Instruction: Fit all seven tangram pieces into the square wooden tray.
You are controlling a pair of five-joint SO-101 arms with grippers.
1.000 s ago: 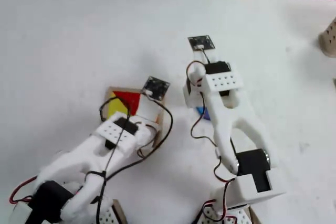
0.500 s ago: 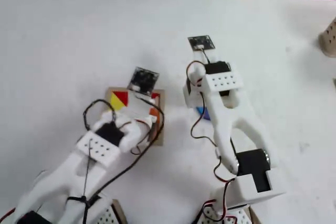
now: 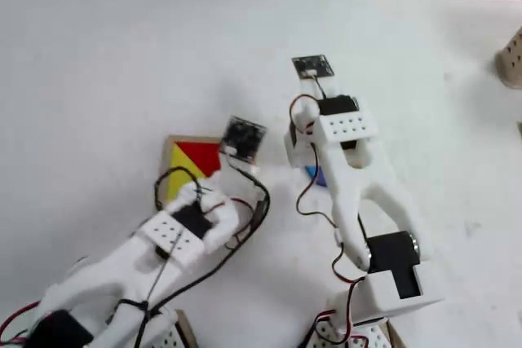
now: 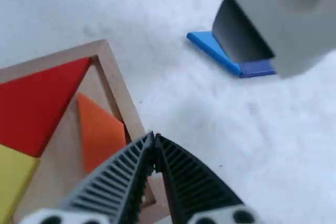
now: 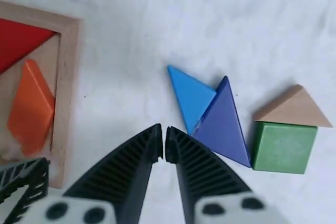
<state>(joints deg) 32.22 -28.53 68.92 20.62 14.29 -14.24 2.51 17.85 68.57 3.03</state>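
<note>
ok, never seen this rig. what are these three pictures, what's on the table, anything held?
Two small white robot arms sit at a white table. The high view is from a fixed camera above; the other two are from a camera on each arm's wrist, looking past its dark gripper. The wooden tray holds a red triangle, a yellow piece and an orange piece. Loose on the table: a light blue triangle touching a dark blue triangle, and a tan triangle against a green square. The left gripper, over the tray's rim, and the right gripper, near the blue pair, are both shut, holding nothing.
</note>
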